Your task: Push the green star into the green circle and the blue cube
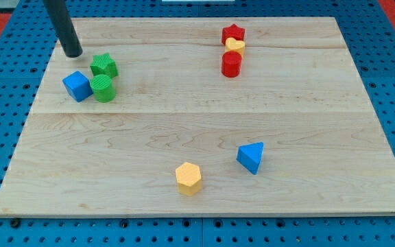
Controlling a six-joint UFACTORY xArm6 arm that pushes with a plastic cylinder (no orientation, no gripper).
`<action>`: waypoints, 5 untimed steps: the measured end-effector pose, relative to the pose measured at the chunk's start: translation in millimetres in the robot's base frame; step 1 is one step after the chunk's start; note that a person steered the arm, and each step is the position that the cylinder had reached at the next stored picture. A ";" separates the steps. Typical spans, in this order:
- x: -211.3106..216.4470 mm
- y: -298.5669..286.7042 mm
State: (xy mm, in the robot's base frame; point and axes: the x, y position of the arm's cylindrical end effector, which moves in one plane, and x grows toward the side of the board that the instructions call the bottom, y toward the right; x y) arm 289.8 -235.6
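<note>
The green star (pixel 104 65) lies at the view's upper left of the wooden board (pixel 204 199). It touches the green circle (pixel 103 89) just below it. The blue cube (pixel 77 86) sits against the green circle's left side. My tip (pixel 73 53) rests on the board just up and left of the green star, a short gap away, and above the blue cube.
A red star (pixel 233 32), a yellow block (pixel 235 44) and a red cylinder (pixel 231 64) stand in a column at the view's upper middle. A blue triangle block (pixel 251 157) and a yellow hexagon (pixel 188 178) lie near the view's bottom middle.
</note>
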 end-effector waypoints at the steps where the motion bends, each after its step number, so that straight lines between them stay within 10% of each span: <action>1: -10.4 44.8; 5: 27.2 44.3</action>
State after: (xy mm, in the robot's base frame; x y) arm 317.0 -191.3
